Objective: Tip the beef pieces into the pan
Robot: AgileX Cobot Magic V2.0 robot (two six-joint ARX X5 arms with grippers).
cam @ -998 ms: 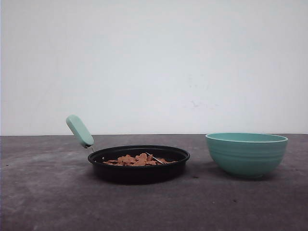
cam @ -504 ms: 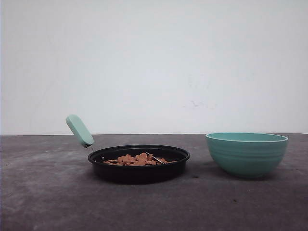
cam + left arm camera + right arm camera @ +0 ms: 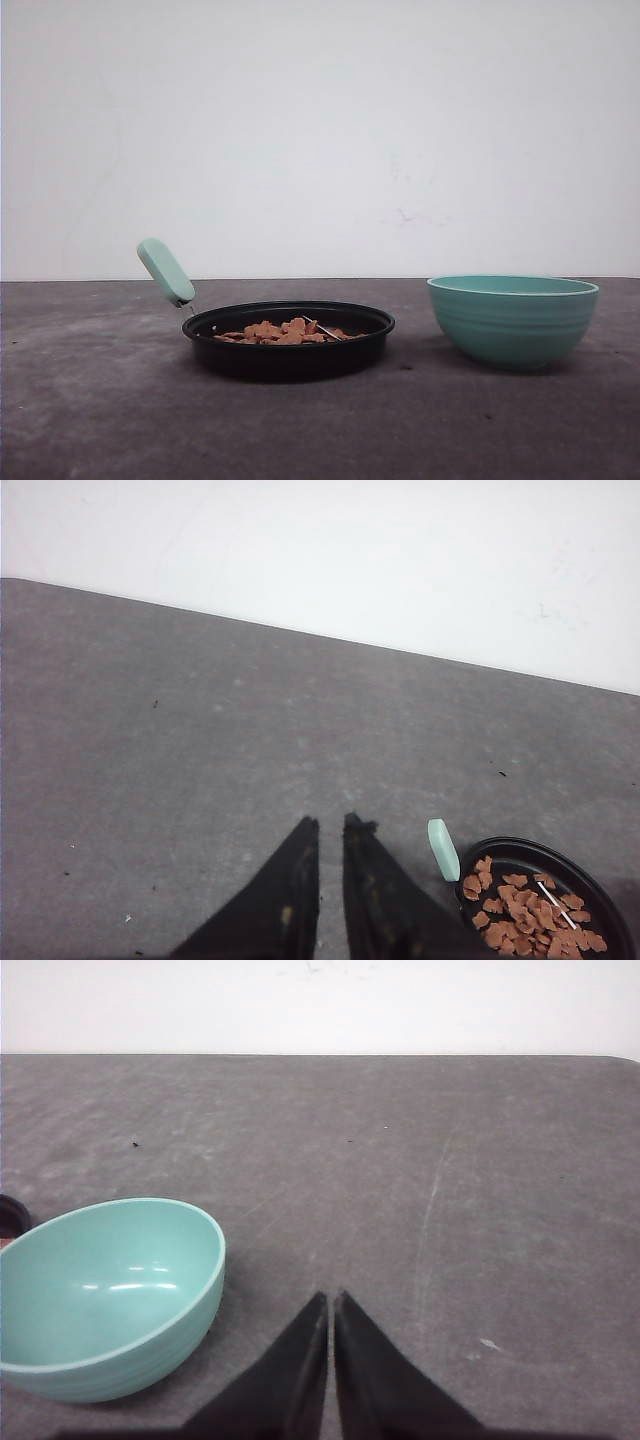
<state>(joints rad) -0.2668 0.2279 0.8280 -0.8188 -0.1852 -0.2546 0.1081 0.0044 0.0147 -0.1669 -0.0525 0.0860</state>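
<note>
Hovering left gripper (image 3: 330,825), right gripper (image 3: 329,1298), closed

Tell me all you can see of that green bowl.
The bowl is a deep, round, mint-teal dish with faint ribs around its outside and a smooth, glossy inside, maybe ceramic or plastic. It stands upright and empty on the grey table, to the right of the pan, apart from it. Nothing touches it but the table.

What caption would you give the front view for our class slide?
Beef pieces heaped in the black pan, mint handle raised at left; teal bowl stands apart to its right.
</note>
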